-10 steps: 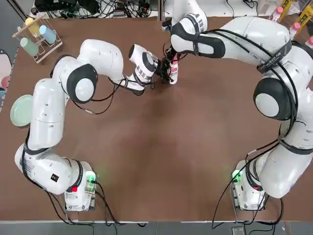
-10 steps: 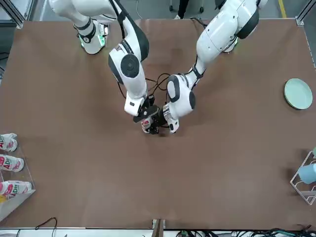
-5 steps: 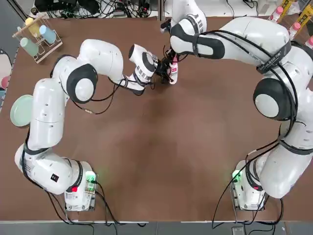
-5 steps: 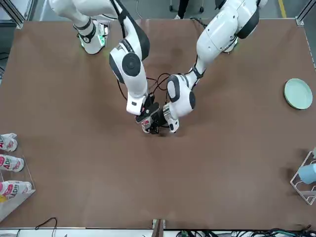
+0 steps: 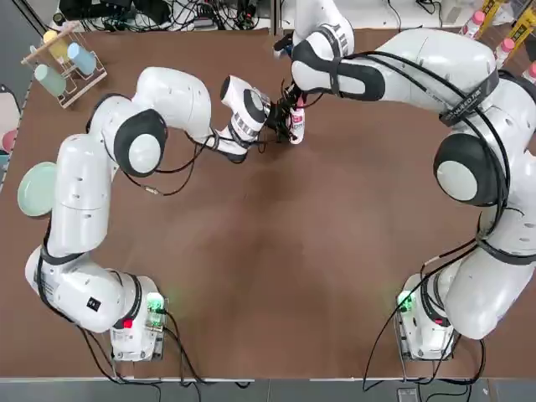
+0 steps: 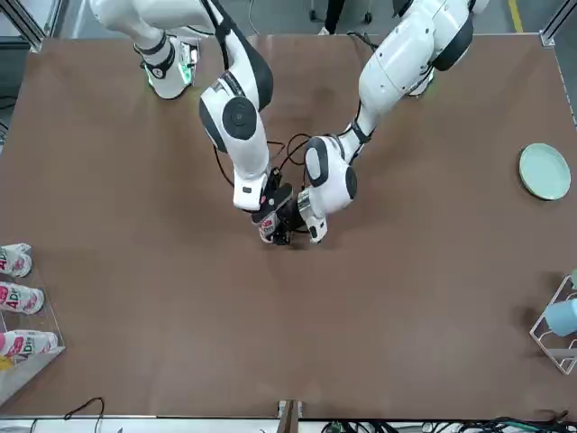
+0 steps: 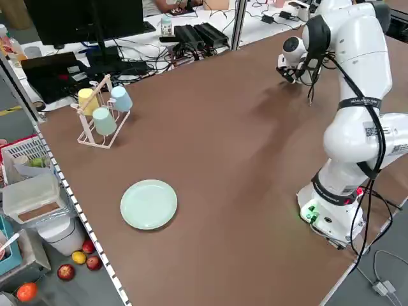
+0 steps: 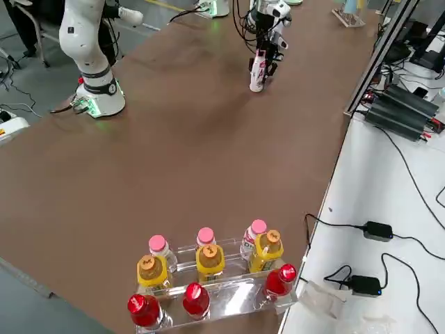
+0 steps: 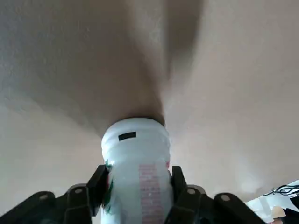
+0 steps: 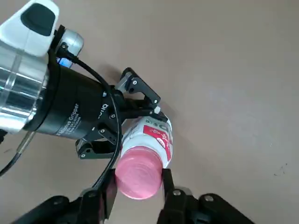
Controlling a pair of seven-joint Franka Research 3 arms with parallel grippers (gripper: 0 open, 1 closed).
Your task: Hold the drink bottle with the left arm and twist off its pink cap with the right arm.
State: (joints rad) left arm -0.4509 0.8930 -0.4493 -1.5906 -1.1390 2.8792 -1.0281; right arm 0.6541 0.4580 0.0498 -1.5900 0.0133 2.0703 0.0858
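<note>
Toward the far side of the brown counter [image 5: 276,260], can see the drink bottle [image 9: 136,147] clamped between the two fingers of the left gripper [image 9: 139,169], with base downward and pink cap [image 10: 139,179] on top. Cannot tell whether the base touches the counter. Around the cap, can see the right gripper [image 10: 139,171] closed, one finger on either side (a snug fit, with both grippers crowded together on one small bottle). Cannot tell whether the cap has come loose.

Behind the left gripper, can follow the left arm [image 5: 82,197] back to a base near the counter's edge; from the other side, can see the right arm [image 5: 486,138] reaching in, with thick black cables strapped along the links.

Farther out, beside the left arm, can spot a pale green plate [image 7: 149,204] lying flat. Beyond the plate, near the far left corner, can find a white rack [image 7: 99,141] with yellow, blue and green cups [image 7: 104,121]. Over at the far right, can make out a clear rack [image 8: 240,298] holding pink-capped, orange-capped and red-capped bottles [image 8: 197,300]. Past the far edge, can see a white surface [image 8: 379,209] strewn with black cables.
</note>
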